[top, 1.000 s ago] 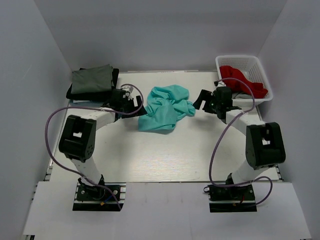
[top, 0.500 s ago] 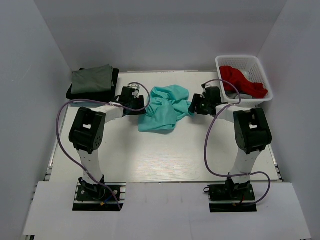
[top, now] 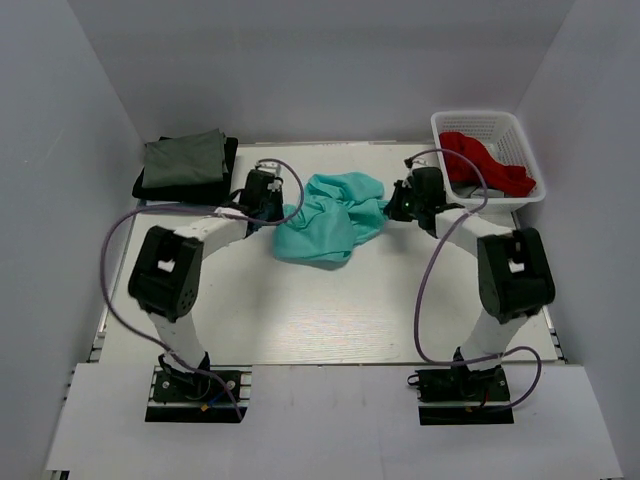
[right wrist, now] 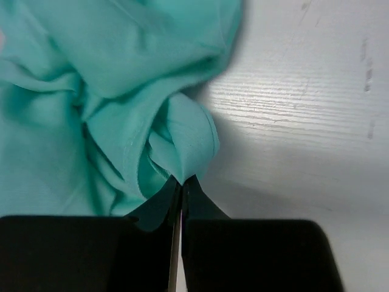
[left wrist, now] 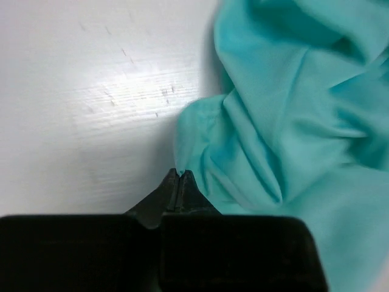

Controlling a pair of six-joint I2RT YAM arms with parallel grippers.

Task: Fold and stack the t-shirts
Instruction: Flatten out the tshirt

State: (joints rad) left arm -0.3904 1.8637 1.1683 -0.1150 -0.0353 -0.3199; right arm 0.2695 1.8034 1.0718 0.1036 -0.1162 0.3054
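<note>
Both arms have moved inward; the left gripper (left wrist: 178, 176) and right gripper (right wrist: 181, 180) now pinch, jaws closed, opposite edges of the soft, light teal t-shirt (top: 325, 222).

This looks like a robot lab, inside a small test booth, not a home. Two robot arms, the left arm (top: 165, 280) and the right arm (top: 512, 285), are bolted to black base plates (top: 195, 393) at the near edge of a white table (top: 330, 320). Plain pale walls (top: 320, 70) close it in at the back and on both sides. Purple cables (top: 419, 300) loop loose from the arms. A white plastic basket (top: 478, 113), a teal t-shirt (top: 325, 220) and a folded grey-green t-shirt (top: 185, 158) are set out like things for a test. The room outside the walls is hidden, so it might be a workshop.
</note>
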